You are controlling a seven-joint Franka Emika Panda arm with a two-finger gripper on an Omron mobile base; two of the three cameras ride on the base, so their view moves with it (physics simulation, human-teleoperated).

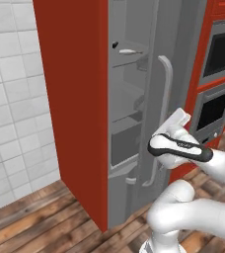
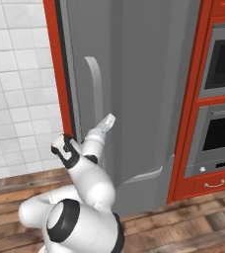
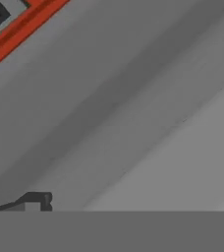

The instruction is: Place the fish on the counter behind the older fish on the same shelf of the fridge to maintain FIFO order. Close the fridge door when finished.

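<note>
Left base view: inside the fridge [image 1: 75, 99], the dark fish [image 1: 115, 44] lies just left of the older fish [image 1: 128, 51] on an upper shelf [image 1: 127, 62]; the fridge door [image 1: 156, 94] stands ajar, the gripper [image 1: 182, 117] against it, finger state indiscernible.

Fridge [image 1: 129, 74] set between tiled wall [image 1: 11, 99] on the left and built-in ovens [image 1: 218, 79] on the right. Fridge door [image 1: 156, 123] partly open, swung across the right of the opening, handle [image 1: 165, 118] on its outer face. Inside, through the gap at left: older fish [image 1: 129, 51] lying on an upper shelf [image 1: 127, 60], near its front edge; fish [image 1: 115, 44] just behind and left of it, toward the shelf's left rear corner. Further shelves below, drawer [image 1: 124, 146] beneath those. Arm [image 1: 183, 148] in front of door, below the handle's middle. Wooden floor [image 1: 35, 222] before the fridge.
</note>
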